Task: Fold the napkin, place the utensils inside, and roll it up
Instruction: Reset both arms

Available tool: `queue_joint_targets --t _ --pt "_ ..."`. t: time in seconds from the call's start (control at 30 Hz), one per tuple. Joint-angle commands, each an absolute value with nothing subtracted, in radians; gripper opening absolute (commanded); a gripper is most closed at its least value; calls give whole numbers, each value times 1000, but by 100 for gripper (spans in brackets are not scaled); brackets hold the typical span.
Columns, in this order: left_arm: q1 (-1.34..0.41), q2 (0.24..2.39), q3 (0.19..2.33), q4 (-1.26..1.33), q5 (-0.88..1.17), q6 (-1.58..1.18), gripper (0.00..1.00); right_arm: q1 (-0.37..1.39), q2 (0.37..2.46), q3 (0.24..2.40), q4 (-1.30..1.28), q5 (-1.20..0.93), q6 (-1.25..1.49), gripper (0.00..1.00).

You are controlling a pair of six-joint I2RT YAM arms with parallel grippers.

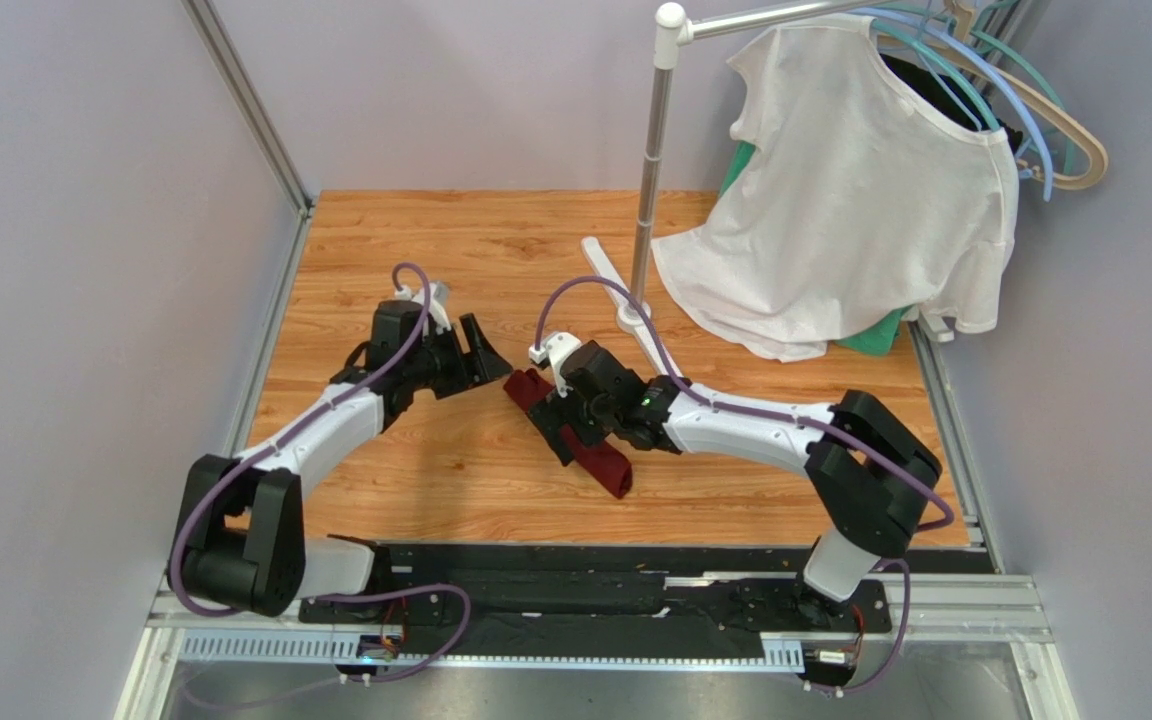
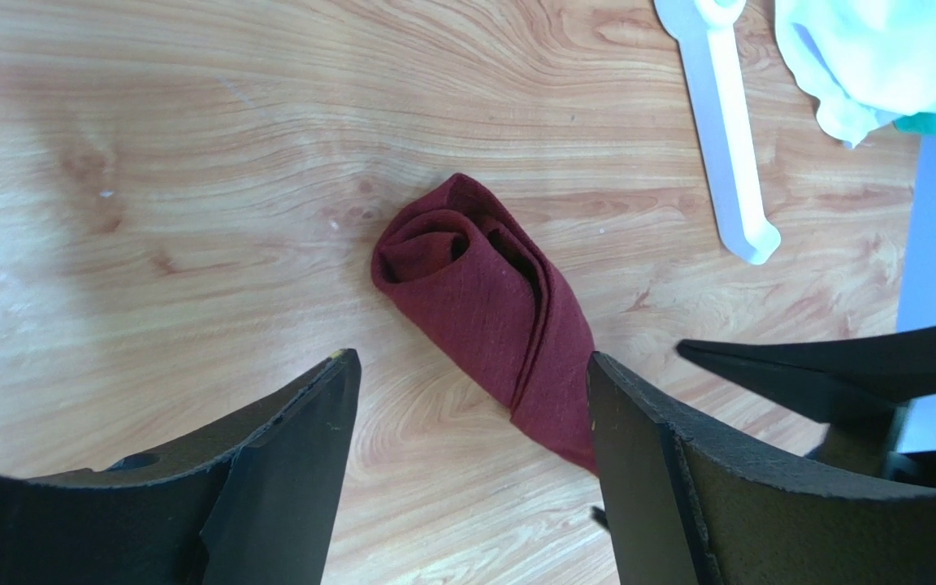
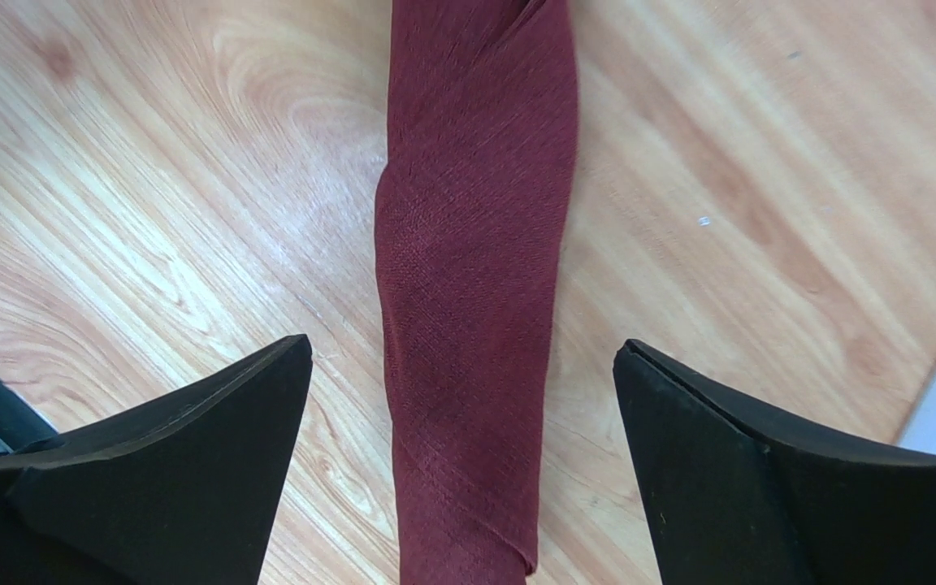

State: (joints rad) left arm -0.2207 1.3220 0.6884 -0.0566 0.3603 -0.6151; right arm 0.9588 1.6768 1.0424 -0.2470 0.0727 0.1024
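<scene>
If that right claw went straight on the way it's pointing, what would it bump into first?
Most likely the napkin, lying rolled between the open fingers of the right gripper; the table sits just beneath it. Depth is hard to judge.

The dark maroon rolled cloth napkin point(image 1: 605, 465) lies mid-way on the wooden bench point(image 1: 432, 480). The right black end effector point(image 3: 463, 345) straddles it from above. The left black end effector point(image 1: 480, 357) is to the napkin's left, apart. Behind, far right, the white metal rack stand point(image 1: 654, 165) carries the white T-shirt point(image 1: 853, 195).
</scene>
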Motion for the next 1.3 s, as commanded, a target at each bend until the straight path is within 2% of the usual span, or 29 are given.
queue_joint_targets --t 0.0,0.17,0.3,0.4,0.43,0.57,0.7,0.87,0.9,0.93,0.97,1.27 --pt "-213 1160 680 -135 246 -598 77 957 1571 1037 -232 161 133 100" --pt "-203 1005 699 -241 121 -551 81 820 1500 937 -197 129 230 100" --pt "-88 948 738 -282 231 -560 82 657 1382 819 -160 66 294 100" --pt "70 907 767 -343 340 -540 82 522 1229 735 -163 57 333 100" --pt "154 894 775 -354 377 -535 82 491 1191 726 -181 98 354 100" --pt "279 815 848 -477 445 -436 82 361 976 724 -343 142 370 100" --pt "308 730 917 -581 468 -310 82 348 803 727 -446 253 338 100" --pt "307 588 856 -525 550 -279 87 342 675 706 -469 296 337 100" --pt "307 575 827 -514 551 -278 88 342 664 700 -462 302 337 100" --pt "307 569 813 -505 546 -282 94 339 648 692 -459 328 337 100" --pt "307 571 822 -508 548 -288 95 341 646 692 -460 337 339 100" --pt "305 554 825 -503 548 -261 96 339 683 699 -471 339 336 100"
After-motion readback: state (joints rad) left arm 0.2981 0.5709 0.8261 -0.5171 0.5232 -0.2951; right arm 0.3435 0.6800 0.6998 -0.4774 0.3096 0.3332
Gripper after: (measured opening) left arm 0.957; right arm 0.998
